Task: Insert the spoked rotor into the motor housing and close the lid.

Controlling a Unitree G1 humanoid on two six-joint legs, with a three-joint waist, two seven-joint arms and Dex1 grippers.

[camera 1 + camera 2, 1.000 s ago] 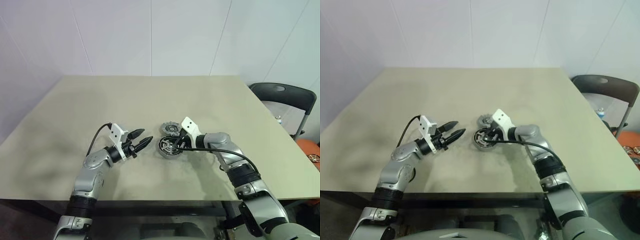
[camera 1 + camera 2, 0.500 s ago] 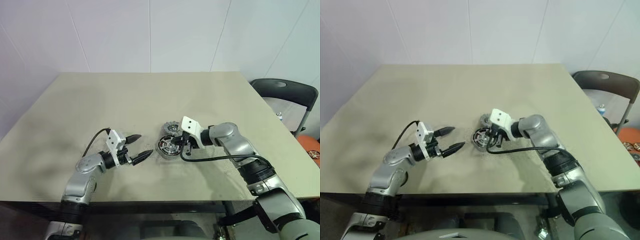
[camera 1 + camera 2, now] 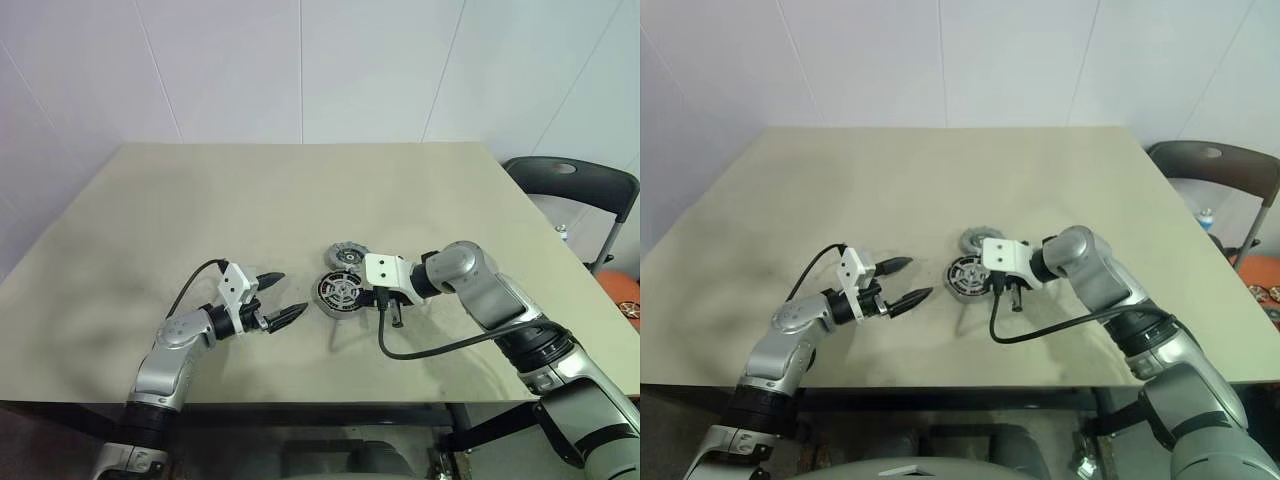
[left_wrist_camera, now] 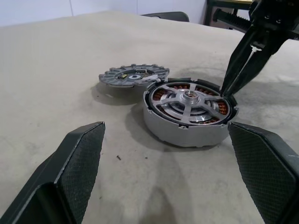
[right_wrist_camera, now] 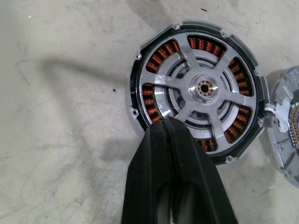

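The motor housing (image 5: pixel 138 100), a round ring with copper windings, lies on the table in front of me. The spoked rotor (image 5: pixel 205 87) sits inside it, and copper shows between its spokes. The lid (image 4: pixel 134 76), a grey toothed disc, lies flat just behind the housing and touches its rim. My left gripper (image 3: pixel 291 292) hovers left of the housing, pointing at it, open and empty. My right gripper (image 5: pixel 164 122) points down at the housing's near-right rim, fingers pressed together with nothing between them.
A black cable (image 3: pixel 440 345) loops from my right wrist across the table toward its front edge. A black folding chair (image 3: pixel 575 190) stands past the table's right edge. Bare tabletop (image 3: pixel 300 190) stretches behind and to the left of the parts.
My right gripper has drawn back to the right and rolled to point downward. My left gripper's fingers have spread wider. The camera shifted a little.
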